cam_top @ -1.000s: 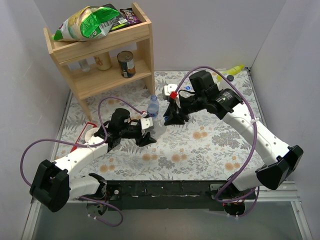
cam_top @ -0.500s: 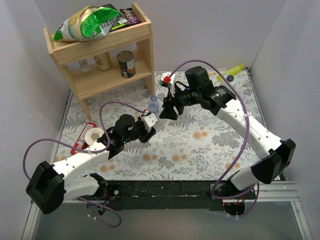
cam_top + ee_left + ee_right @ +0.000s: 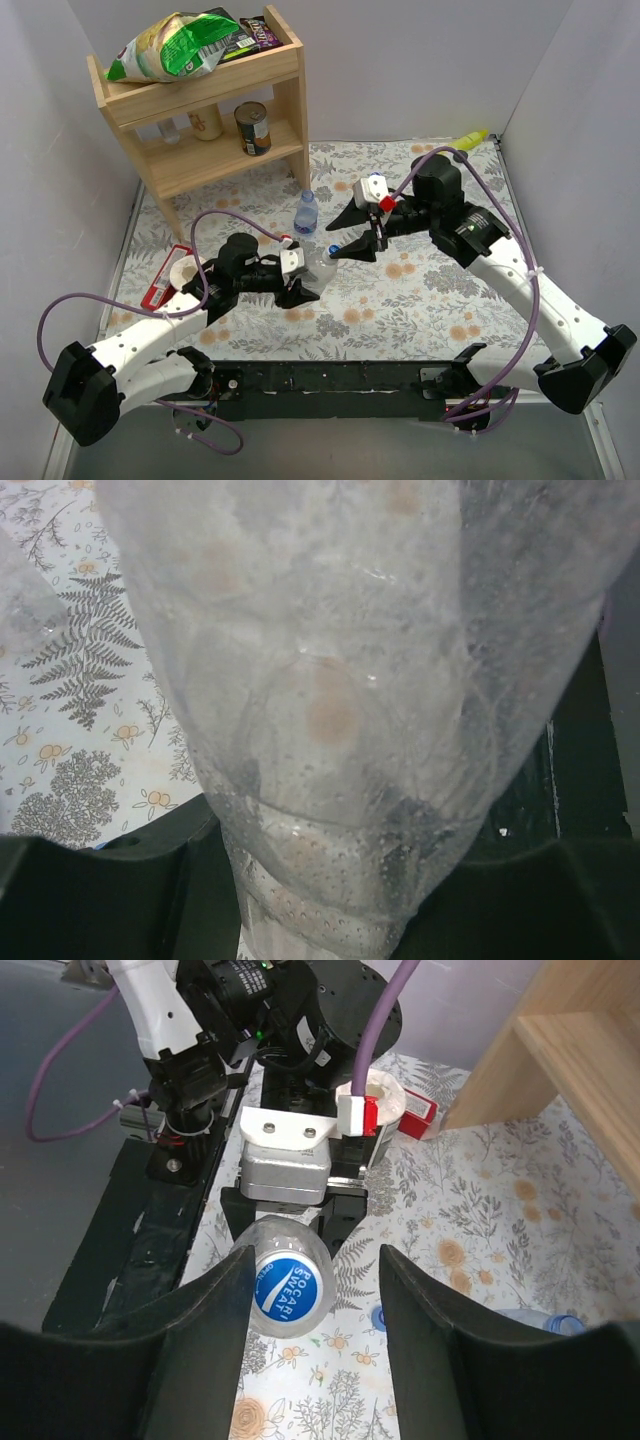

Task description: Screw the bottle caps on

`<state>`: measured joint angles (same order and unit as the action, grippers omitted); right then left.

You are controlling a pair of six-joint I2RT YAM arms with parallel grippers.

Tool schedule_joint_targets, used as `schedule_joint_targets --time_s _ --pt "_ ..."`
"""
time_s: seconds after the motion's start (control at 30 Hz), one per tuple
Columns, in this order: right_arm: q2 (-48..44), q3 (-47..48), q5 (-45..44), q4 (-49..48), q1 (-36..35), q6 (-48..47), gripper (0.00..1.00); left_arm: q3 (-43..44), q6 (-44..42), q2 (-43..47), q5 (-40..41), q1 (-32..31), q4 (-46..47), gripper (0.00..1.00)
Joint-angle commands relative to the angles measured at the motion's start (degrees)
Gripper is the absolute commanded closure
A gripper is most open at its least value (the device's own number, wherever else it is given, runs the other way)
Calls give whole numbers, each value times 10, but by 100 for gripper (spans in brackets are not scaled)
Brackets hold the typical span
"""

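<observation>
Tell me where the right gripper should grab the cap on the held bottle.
Pinch the cap by its round side wall, one finger each side, coming straight on, in line with the bottle. The left gripper holds it tipped over, the cap's flat top facing the right gripper.

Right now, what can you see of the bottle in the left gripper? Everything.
The bottle is small, clear thin plastic, beaded with droplets, no label showing. A blue cap with a white mark and short lettering sits on its neck. It is tilted off upright, clamped in the left gripper, cap pointing between the right gripper's open fingers; contact there is unclear.
</observation>
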<state>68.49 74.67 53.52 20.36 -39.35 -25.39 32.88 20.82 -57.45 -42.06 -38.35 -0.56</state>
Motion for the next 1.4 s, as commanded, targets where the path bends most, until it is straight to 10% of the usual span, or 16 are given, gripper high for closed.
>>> schedule_joint_targets --time_s 0.0,0.4,0.67,0.87,1.03,1.2,1.37 --pt "16 15 41 -9 1 2 43 21 7 3 -42 2 3 100" --pt "33 28 69 24 1 12 49 14 27 5 -10 2 40 100" --pt "27 -2 31 -58 1 97 76 7 54 -9 0 1 63 100" --pt "39 -6 -320 -99 -31 243 94 31 199 -49 335 -119 153 100" --pt "91 57 -423 -65 -37 256 99 70 237 -88 395 -141 122 100" --pt "52 30 -198 -145 35 205 50 4 151 -15 274 -95 136 100" --pt "31 13 -38 -153 76 221 40 -16 97 28 91 5 107 100"
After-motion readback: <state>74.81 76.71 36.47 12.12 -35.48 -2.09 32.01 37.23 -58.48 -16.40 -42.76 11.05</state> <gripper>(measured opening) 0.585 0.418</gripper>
